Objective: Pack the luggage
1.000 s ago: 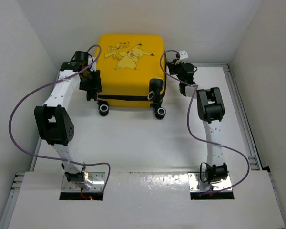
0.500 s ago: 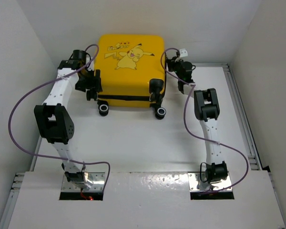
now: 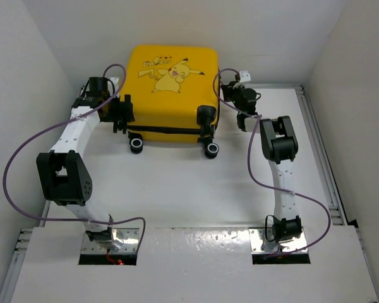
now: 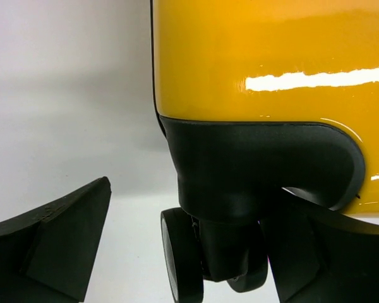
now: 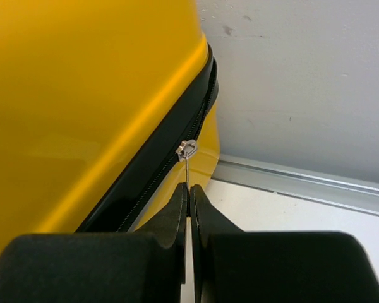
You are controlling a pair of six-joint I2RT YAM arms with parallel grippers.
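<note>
Right gripper (image 5: 189,192) pinches the zipper pull (image 5: 187,151) on the three o'clock side. Left gripper (image 3: 122,112) gapes empty beside a nine o'clock wheel (image 4: 180,255). Yellow Pikachu suitcase (image 3: 174,88) lies shut at the table's (image 3: 177,189) twelve o'clock, so packing looks nearly done, with only the zipping perhaps left.

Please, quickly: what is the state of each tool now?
Left tool: open, gripping nothing.
Right tool: closed on the zipper pull of the luggage.

Glossy yellow luggage (image 3: 172,88), Pikachu print, black wheels (image 3: 137,145).
</note>
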